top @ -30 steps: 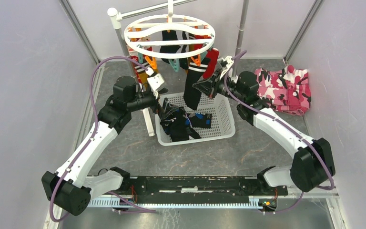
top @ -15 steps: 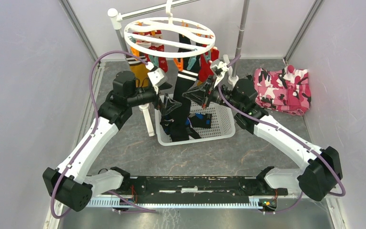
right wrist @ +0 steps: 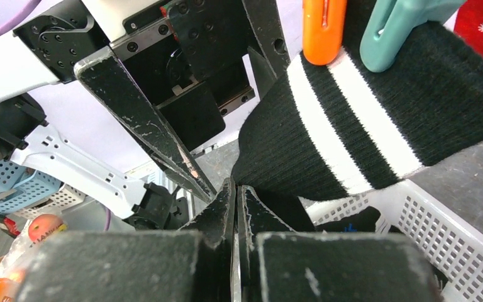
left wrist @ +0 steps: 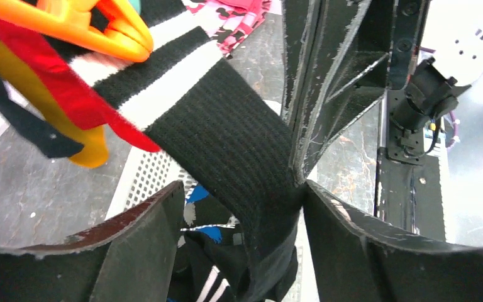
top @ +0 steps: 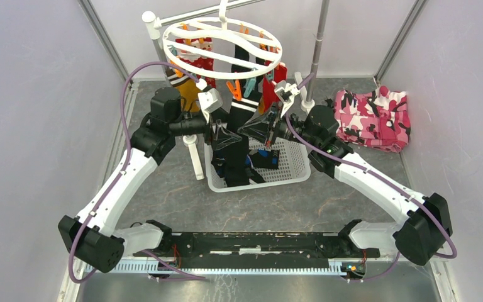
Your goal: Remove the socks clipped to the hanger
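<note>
The round white hanger hangs at the back with red, mustard and black socks clipped under it. A long black sock with white stripes hangs from an orange clip and a teal clip down toward the basket. My left gripper is open around it: the black sock runs between the fingers and touches the right-hand one. My right gripper is shut, with its tips pressed against the side of the sock and nothing visible between them.
A white perforated basket below the hanger holds several dark socks. A pink camouflage cloth lies at the right. The stand's white pole rises just left of the basket, behind my left wrist.
The hanger has turned a little. My right gripper has moved left and up with the black sock, and my left gripper has come in around it with its jaws narrowing a little.
</note>
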`<control>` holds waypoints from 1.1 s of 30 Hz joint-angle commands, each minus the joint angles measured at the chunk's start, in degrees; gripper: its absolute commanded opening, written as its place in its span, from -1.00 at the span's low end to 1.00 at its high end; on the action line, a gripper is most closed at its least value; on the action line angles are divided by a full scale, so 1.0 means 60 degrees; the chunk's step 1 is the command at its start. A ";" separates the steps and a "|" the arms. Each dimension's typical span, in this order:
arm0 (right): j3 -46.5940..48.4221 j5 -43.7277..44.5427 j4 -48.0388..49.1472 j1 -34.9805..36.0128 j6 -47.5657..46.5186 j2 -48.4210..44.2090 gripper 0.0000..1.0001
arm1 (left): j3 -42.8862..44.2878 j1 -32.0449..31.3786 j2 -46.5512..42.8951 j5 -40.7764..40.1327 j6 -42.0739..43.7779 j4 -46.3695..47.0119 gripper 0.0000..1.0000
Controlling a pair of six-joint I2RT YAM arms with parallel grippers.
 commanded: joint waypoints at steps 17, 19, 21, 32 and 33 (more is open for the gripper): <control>0.1120 0.0144 0.0579 -0.0994 0.0408 0.0078 0.58 | 0.0470 0.0046 0.0010 0.1896 -0.0025 -0.0781 -0.96; 0.1167 -0.0093 0.0902 -0.1189 0.0583 0.0170 0.58 | 0.0532 0.0045 -0.0004 0.2295 -0.0291 -0.0865 -0.96; 0.1148 -0.0284 0.1386 -0.1382 0.0939 0.0219 0.58 | 0.0567 0.0046 -0.0002 0.2705 -0.0598 -0.0905 -0.96; 0.1531 -0.0733 0.4532 -0.1461 0.3257 0.1291 0.51 | 0.0152 0.0039 0.0025 0.4340 -0.3347 0.0739 -0.89; 0.1559 -0.0712 0.4784 -0.1460 0.3404 0.1372 0.50 | 0.0100 0.0045 0.0025 0.4459 -0.3547 0.0949 -0.88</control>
